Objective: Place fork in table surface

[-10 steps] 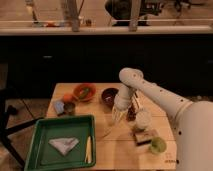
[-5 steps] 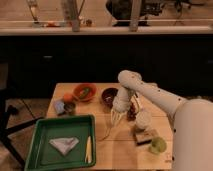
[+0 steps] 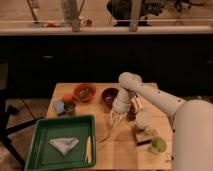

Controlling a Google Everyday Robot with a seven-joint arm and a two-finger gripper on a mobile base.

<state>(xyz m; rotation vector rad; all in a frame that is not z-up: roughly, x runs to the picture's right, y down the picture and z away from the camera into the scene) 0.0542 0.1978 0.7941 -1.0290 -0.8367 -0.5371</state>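
A green tray (image 3: 34, 146) fills the front left corner of the bench (image 3: 125, 152), holding a folded white cloth (image 3: 63, 144) and, along its right wall, a cream utensil (image 3: 88, 149). Near the back edge sit an orange bowl (image 3: 84, 92) and, to its right, a dark red bowl (image 3: 109, 95). By the left edge lie an orange ball (image 3: 67, 97), a blue item (image 3: 59, 106) and a small dark cup (image 3: 70, 107). A green round object (image 3: 158, 145) sits at the front right corner, a brown block (image 3: 143, 136) just beside it. The pincer (image 3: 116, 120) hangs over the bench's middle.
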